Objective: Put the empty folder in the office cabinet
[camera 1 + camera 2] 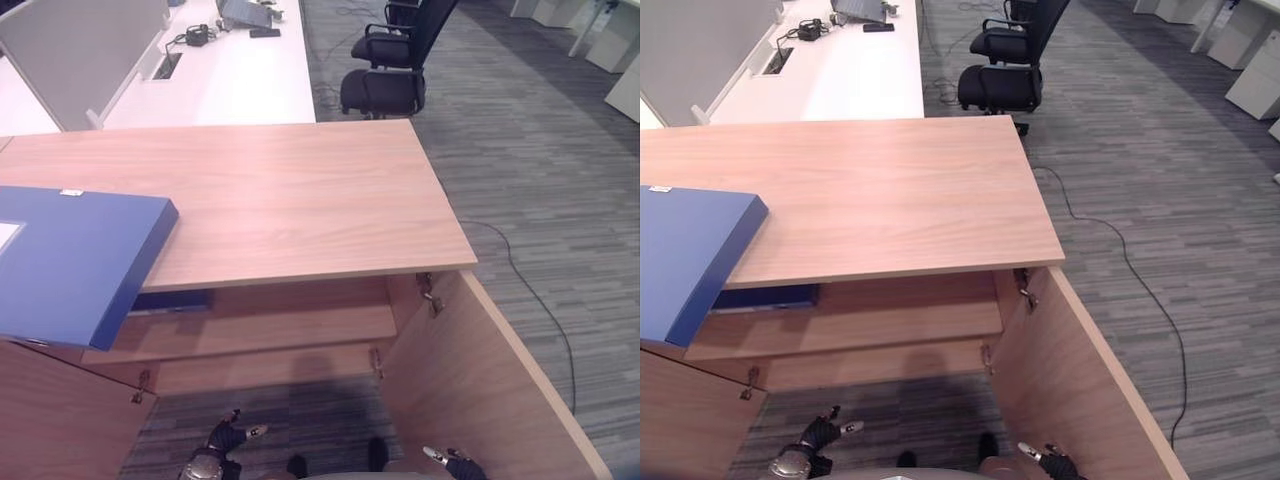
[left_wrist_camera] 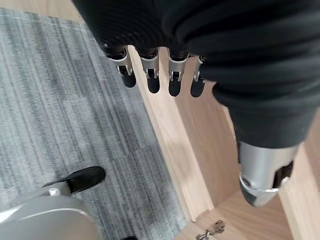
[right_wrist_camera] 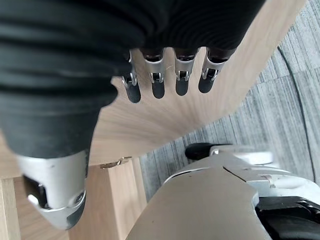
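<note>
The flat blue box-type folder (image 1: 70,262) lies at the left edge of the frame on the light wooden top of the office cabinet (image 1: 290,200), and its near corner sticks out past the front edge, over the open cabinet below. Both wooden doors stand swung open; the right door (image 1: 480,380) fills the lower right of the frame. Inside, a wooden shelf (image 1: 290,325) runs across, and a second dark blue item (image 1: 170,299) sits in shadow on it at the left, under the overhang.

The left hand (image 1: 228,436) hangs low at the bottom centre-left of the frame, fingers loosely spread and holding nothing. The right hand (image 1: 452,462) sits at the bottom right by the open door, its fingers relaxed and straight in its own wrist view, also empty.

The folder looks rigid, with hard board covers and a thick spine, so it should keep its shape when lifted by one edge. Being empty, it is probably light, though its broad face may tip it if held far off centre. The smooth cover may be slippery, so a pinch across the overhanging near edge, thumb above and fingers below, seems the surest hold; the other hand could steady the spine side while it is slid onto the shelf.
</note>
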Tool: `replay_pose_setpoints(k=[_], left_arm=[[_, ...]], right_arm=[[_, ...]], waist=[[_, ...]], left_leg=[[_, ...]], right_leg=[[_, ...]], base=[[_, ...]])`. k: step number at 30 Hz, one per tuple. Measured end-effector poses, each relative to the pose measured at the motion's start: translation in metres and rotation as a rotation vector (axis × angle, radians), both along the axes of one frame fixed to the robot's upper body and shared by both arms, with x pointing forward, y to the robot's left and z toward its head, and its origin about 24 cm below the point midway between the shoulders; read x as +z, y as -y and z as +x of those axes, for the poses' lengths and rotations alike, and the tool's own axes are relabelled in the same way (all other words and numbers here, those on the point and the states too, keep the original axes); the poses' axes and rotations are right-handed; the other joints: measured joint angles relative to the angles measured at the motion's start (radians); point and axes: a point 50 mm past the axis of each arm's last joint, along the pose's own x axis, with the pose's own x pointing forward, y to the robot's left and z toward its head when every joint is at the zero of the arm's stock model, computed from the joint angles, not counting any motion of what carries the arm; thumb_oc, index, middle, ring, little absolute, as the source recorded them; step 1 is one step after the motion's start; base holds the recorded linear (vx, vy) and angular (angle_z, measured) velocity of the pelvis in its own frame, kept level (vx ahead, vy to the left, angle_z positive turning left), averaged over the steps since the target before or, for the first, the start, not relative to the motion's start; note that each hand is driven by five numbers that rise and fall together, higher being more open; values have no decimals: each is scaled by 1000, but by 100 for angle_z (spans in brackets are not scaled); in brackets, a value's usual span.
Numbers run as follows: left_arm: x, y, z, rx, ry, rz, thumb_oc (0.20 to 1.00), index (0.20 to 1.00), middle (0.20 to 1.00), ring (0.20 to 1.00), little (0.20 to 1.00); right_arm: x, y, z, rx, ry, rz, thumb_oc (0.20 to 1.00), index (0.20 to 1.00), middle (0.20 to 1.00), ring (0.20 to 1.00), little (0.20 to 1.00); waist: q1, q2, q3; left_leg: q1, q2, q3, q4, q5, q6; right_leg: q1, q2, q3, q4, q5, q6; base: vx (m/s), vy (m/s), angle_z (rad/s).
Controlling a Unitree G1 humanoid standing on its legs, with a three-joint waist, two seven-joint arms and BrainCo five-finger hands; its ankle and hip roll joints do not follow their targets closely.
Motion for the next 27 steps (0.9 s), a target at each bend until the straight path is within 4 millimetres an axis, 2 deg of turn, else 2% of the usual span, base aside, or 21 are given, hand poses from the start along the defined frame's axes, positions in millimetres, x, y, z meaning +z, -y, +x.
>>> replay_pose_setpoints(k=[8,14,16,18,20,21,22,23,24,25,26,27], left_arm=[[-3,-1,-9,6,-27,2,1000,1000,1000,1000,1000],[-5,-1,-17,13,-52,2,1000,1000,1000,1000,1000],[-7,4,-21,15,-62,-12,1000,1000,1000,1000,1000],[-7,10,-15,7,-47,-25,1000,1000,1000,1000,1000],[-7,14,-11,6,-37,-40,1000,1000,1000,1000,1000],[-4,17,1,3,-8,-47,1000,1000,1000,1000,1000],[0,19,17,-16,28,-48,1000,1000,1000,1000,1000],[5,19,30,-21,66,-47,1000,1000,1000,1000,1000],[8,18,37,-26,83,-46,1000,1000,1000,1000,1000],[7,16,33,-22,70,-43,1000,1000,1000,1000,1000],[6,16,31,-20,66,-43,1000,1000,1000,1000,1000],[4,16,25,-17,52,-46,1000,1000,1000,1000,1000]], right_arm=[[-1,0,-3,2,-9,8,1000,1000,1000,1000,1000],[-1,0,-8,2,-22,10,1000,1000,1000,1000,1000],[-1,3,-10,4,-27,9,1000,1000,1000,1000,1000],[-1,6,-11,4,-28,3,1000,1000,1000,1000,1000],[2,13,-2,7,-8,-14,1000,1000,1000,1000,1000],[4,16,1,8,1,-22,1000,1000,1000,1000,1000],[6,18,9,9,20,-29,1000,1000,1000,1000,1000],[8,19,19,14,41,-32,1000,1000,1000,1000,1000],[10,18,27,19,61,-34,1000,1000,1000,1000,1000],[10,17,32,23,73,-30,1000,1000,1000,1000,1000],[11,17,32,24,74,-30,1000,1000,1000,1000,1000],[11,18,33,23,75,-33,1000,1000,1000,1000,1000]], waist=[[2,17,-15],[-2,32,-29],[0,54,-23],[-1,60,-13],[1,90,11],[-4,92,17],[-9,82,37],[-7,46,70],[-6,33,80],[-12,25,85],[-16,27,85],[-25,28,86]], left_leg=[[1,6,-17,-10,-12,-10],[-12,20,-46,-9,6,-23],[-21,23,-64,3,20,-39],[-30,22,-75,11,22,-43],[-63,16,-100,40,35,-63],[-120,0,-118,80,56,-96],[-174,-22,-136,107,102,-165],[-194,-46,-102,97,170,-221],[-206,-31,-58,134,145,-187],[-179,40,-35,196,88,-163],[-161,62,-47,206,78,-170],[-116,115,-64,213,52,-179]], right_leg=[[5,5,-2,3,-2,-2],[6,20,-27,0,-9,-16],[7,25,-32,0,-11,-19],[7,23,-34,0,-11,-19],[1,30,-45,0,-15,-14],[-21,20,-13,0,-24,-25],[-43,0,1,0,-21,-34],[-70,-43,-6,0,15,-71],[-82,-61,-11,0,23,-76],[-73,-66,-11,0,21,-70],[-67,-65,-11,0,21,-69],[-56,-65,-5,-1,18,-65]], base=[[-22,-99,3],[-39,-117,13],[-120,-99,27],[-136,-14,21],[-253,22,40],[-257,52,81],[-192,53,87],[-102,57,60],[-60,74,29],[-55,116,11],[-68,158,8],[-78,206,0]])
